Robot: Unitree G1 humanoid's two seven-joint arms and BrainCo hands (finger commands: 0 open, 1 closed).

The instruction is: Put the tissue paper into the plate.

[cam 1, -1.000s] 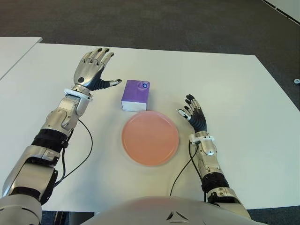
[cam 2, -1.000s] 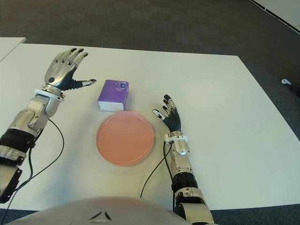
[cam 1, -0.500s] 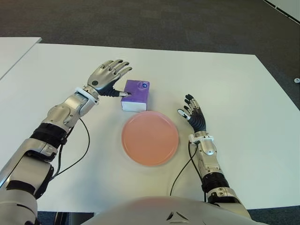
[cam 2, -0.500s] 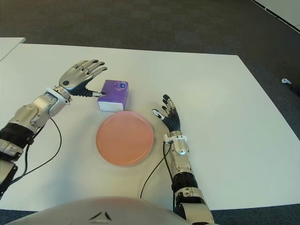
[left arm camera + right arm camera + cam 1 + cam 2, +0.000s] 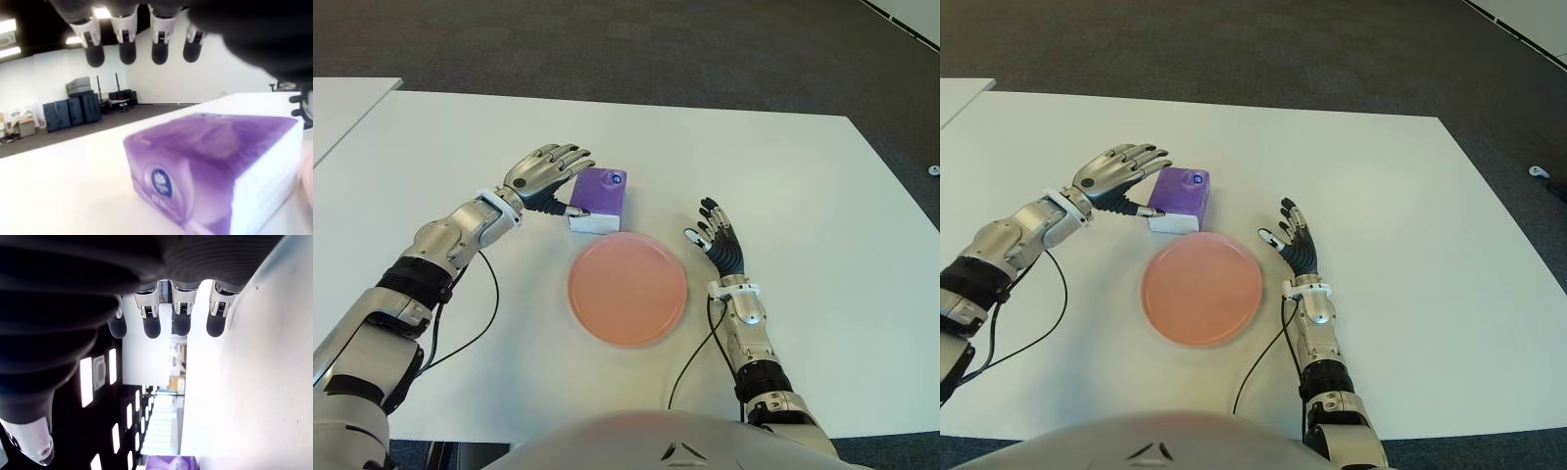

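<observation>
Left eye view: left hand [image 5: 546, 174] has closed in over tissue pack [image 5: 598, 198].

The left hand [image 5: 546, 174] reaches over the tissue pack [image 5: 598, 198], fingers spread, nothing between palm and pack. Just past the pack on the hand's near side lies the plate [image 5: 626, 289], flat and bare. Beyond the plate stands the right hand [image 5: 717, 242]; the desk [image 5: 822, 215] around it is free.

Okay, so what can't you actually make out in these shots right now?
- Eye views: whether the left robot hand touches the purple tissue paper pack; its fingers cover the far left corner.
- Left wrist view: the thumb is a dark blur.
- Eye views: the pack's small round logo is too small to read.
- Right wrist view: the round pink plate is out of frame.
</observation>
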